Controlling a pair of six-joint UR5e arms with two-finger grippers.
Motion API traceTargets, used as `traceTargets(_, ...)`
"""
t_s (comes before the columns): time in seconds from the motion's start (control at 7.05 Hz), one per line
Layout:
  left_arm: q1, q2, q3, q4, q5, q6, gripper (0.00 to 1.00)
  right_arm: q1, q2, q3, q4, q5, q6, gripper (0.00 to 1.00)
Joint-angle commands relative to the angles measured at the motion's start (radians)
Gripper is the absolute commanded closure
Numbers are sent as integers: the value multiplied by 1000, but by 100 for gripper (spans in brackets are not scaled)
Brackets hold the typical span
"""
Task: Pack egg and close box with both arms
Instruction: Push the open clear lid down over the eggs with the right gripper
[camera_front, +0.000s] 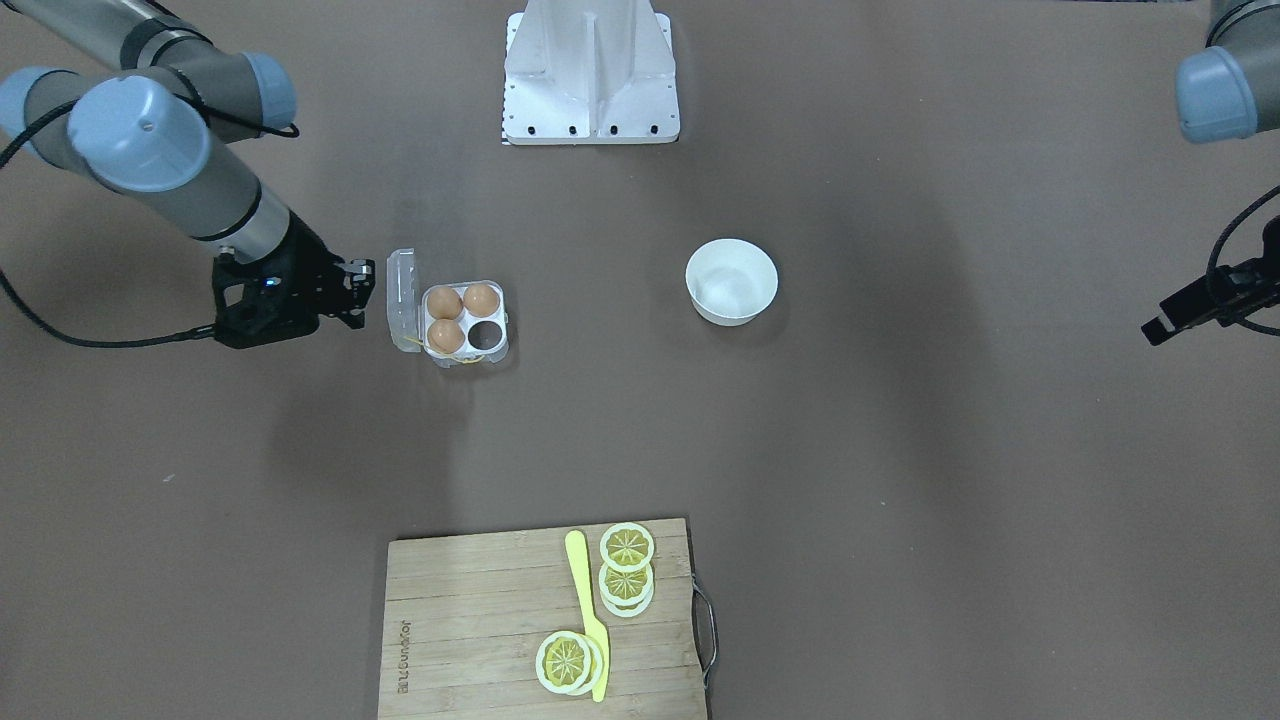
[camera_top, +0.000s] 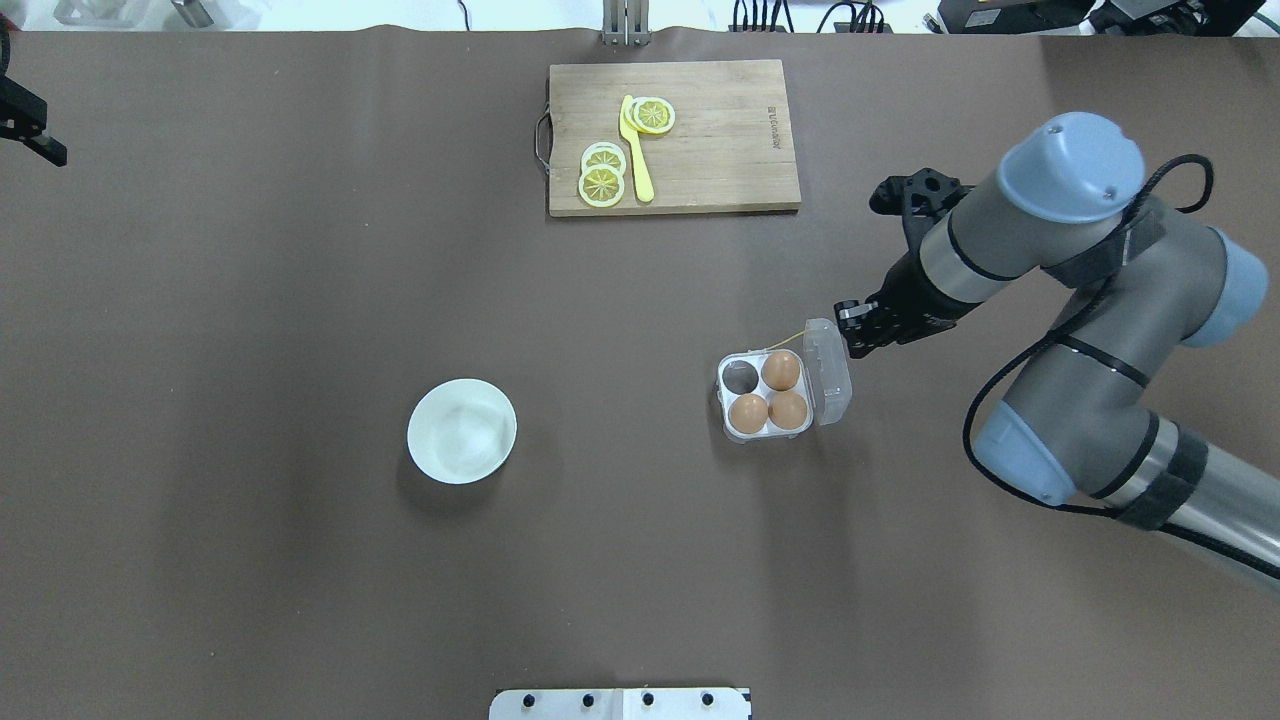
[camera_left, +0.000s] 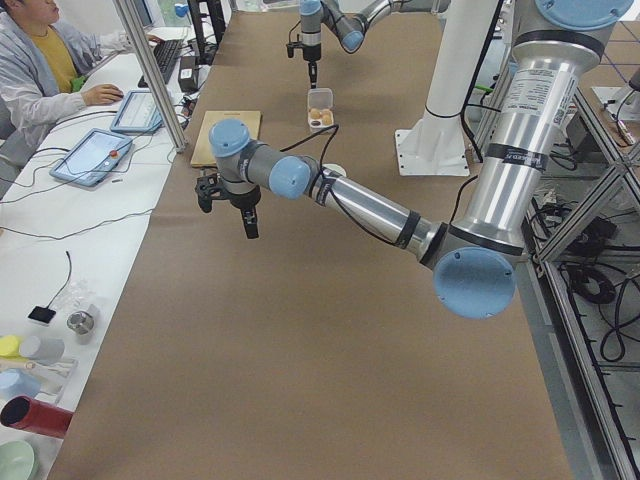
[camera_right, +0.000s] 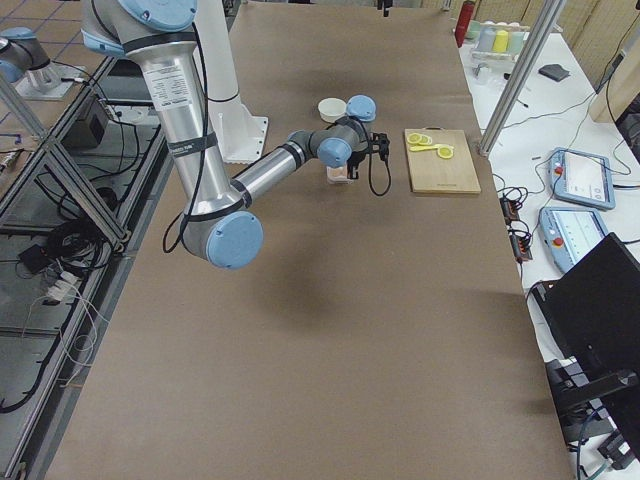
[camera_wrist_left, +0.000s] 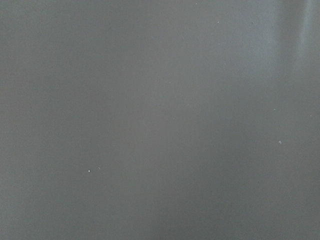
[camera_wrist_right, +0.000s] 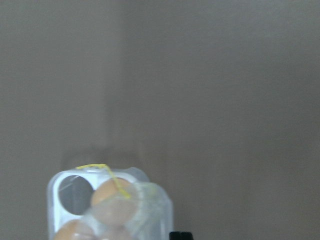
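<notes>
The clear box (camera_front: 505, 320) sits on the brown table with its lid (camera_front: 402, 300) open and standing up on the side toward my right arm. Three brown eggs (camera_front: 446, 335) lie in its cups and one cup (camera_front: 486, 334) is empty. I see no loose egg. My right gripper (camera_front: 360, 292) looks shut and empty, right beside the lid's outer face (camera_top: 832, 375); I cannot tell if it touches. The right wrist view shows the box (camera_wrist_right: 55, 192) and its yellow bit (camera_wrist_right: 107, 172) at the bottom. My left gripper (camera_front: 1155, 330) is open and empty, far off at the table's side.
An empty white bowl (camera_front: 731, 282) stands mid-table between the arms. A wooden cutting board (camera_front: 480, 620) with lemon slices and a yellow knife (camera_front: 588, 610) lies at the operators' edge. The white base stand (camera_front: 590, 70) is at the robot's side.
</notes>
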Motion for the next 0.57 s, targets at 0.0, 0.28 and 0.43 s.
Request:
traceTargets(0.0, -3, 2, 4, 0, 0, 1, 1, -74, 101, -9, -10, -53, 118, 100)
traceTargets(0.28, -4, 2, 27, -3, 1, 1, 1, -42, 103, -8, -15, -47, 102, 100)
traceTargets(0.43, -16, 2, 21, -6, -2, 1, 1, 14, 94, -8, -20, -21, 98, 100)
